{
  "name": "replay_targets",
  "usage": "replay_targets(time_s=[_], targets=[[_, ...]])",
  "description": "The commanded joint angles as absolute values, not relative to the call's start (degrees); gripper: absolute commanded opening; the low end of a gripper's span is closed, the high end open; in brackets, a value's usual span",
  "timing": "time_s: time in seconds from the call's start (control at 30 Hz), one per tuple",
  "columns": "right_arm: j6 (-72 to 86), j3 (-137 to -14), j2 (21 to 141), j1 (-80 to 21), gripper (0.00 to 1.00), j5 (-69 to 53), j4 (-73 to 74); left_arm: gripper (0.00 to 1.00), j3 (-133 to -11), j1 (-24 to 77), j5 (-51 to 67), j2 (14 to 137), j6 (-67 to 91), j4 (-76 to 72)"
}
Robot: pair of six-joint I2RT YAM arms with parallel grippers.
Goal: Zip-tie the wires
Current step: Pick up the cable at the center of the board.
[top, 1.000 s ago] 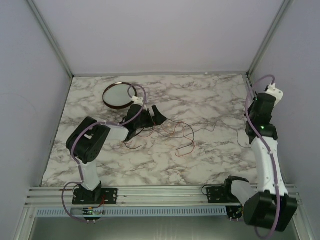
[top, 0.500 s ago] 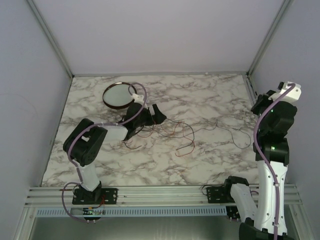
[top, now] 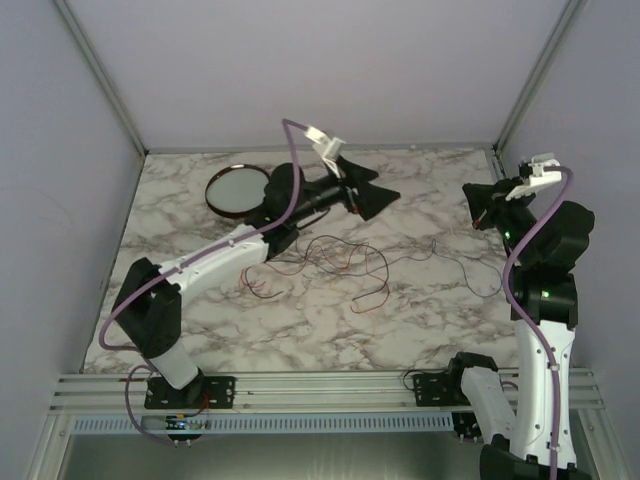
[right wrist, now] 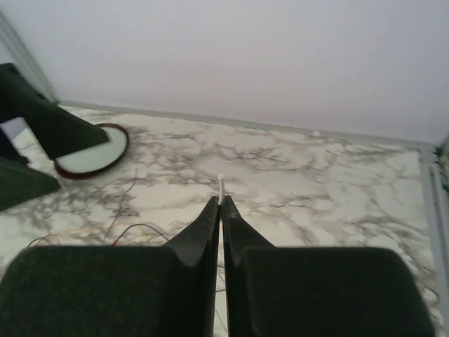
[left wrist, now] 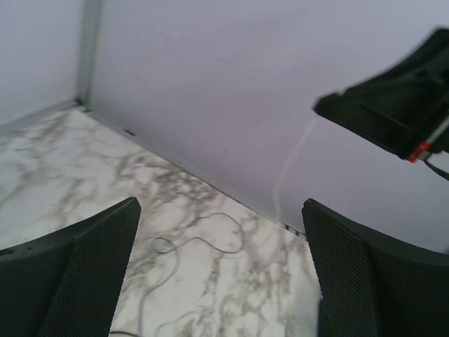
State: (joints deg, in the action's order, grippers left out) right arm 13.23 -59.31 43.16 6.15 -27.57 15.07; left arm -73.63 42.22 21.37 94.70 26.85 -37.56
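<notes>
Wires [top: 330, 262] are lying in a loose tangle mid-table [top: 420, 320], touching neither gripper. Left gripper [top: 380, 190] is hovering raised beyond them, fingers spread wide, holding nothing. Right gripper [right wrist: 221, 203] is pinching a white strip [right wrist: 220, 188]. Dish [top: 237, 190] is sitting far left.

White-and-black arms [top: 215, 262], lilac cables [top: 287, 135], black, seemingly mesh-textured end effector fingers [left wrist: 91, 267].

dish [top: 236, 190]: round, dark-rimmed, pale inside, lay flat on table, upper left of top view, near the back edge | table [top: 430, 320]: white marble pattern, grey veins | rail [top: 330, 385]: metal, ran along table's near edge, bottom of frame | walls [top: 300, 70]: plain pale lilac, on three sides
</notes>
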Motion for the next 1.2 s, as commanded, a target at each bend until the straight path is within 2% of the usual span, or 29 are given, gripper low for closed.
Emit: replay_targets(time_s=[0.0, 0.23, 0.3, 0.4, 0.5, 0.63, 0.77, 0.8, 0.87, 0.9, 0.97, 1.07, 1.17], targets=[[14.16, -59.76, 43.07, 5.13, 0.00, -37.58, 11.53, 1.00, -77.51, 46.59, 25.16, 99.11, 23.39, -37.12], [15.69, -59.20, 43.16, 3.38, 0.00, -41.34, 11.45, 1.00, -84.90, 51.57, 24.49, 105.69, 21.48, -37.05], [15.98, -59.13, 43.07, 2.87, 0.00, -41.98, 11.51, 0.96, -87.06, 52.53, 24.19, 107.35, 20.86, -36.86], [15.88, -58.56, 42.60, 2.35, 0.00, -41.79, 11.66, 0.76, -89.70, 53.54, 24.13, 109.41, 20.83, -37.37], [15.86, -58.09, 42.49, 2.11, 0.00, -41.40, 11.60, 0.63, -91.27, 54.23, 24.15, 110.60, 21.15, -38.30], [15.92, -57.73, 42.79, 1.77, 0.00, -39.51, 11.52, 0.31, -91.79, 54.73, 23.97, 110.71, 20.94, -39.43], [16.84, -57.48, 42.93, 1.48, 0.00, -37.94, 10.73, 0.05, -91.38, 54.84, 24.07, 110.19, 20.79, -39.88], [17.21, -57.33, 43.04, 1.36, 0.00, -37.82, 10.46, 0.00, -91.29, 54.84, 23.88, 110.09, 20.79, -39.90], [17.33, -57.38, 43.31, 1.39, 0.00, -36.55, 10.39, 0.00, -90.88, 54.84, 22.70, 109.43, 20.76, -39.48], [16.99, -57.22, 43.22, 1.40, 0.03, -35.61, 10.46, 0.00, -90.80, 54.81, 21.56, 108.84, 20.62, -38.53], [16.51, -57.23, 42.96, 1.41, 0.15, -32.03, 10.62, 0.00, -91.36, 54.42, 18.30, 107.52, 20.05, -35.24], [14.74, -56.50, 41.36, 1.38, 0.40, -28.03, 10.44, 0.00, -93.21, 53.09, 13.99, 105.45, 20.34, -30.76], [11.56, -53.62, 38.13, 1.41, 0.51, -28.58, 8.49, 0.00, -98.65, 51.69, 12.57, 105.06, 20.47, -24.84]])
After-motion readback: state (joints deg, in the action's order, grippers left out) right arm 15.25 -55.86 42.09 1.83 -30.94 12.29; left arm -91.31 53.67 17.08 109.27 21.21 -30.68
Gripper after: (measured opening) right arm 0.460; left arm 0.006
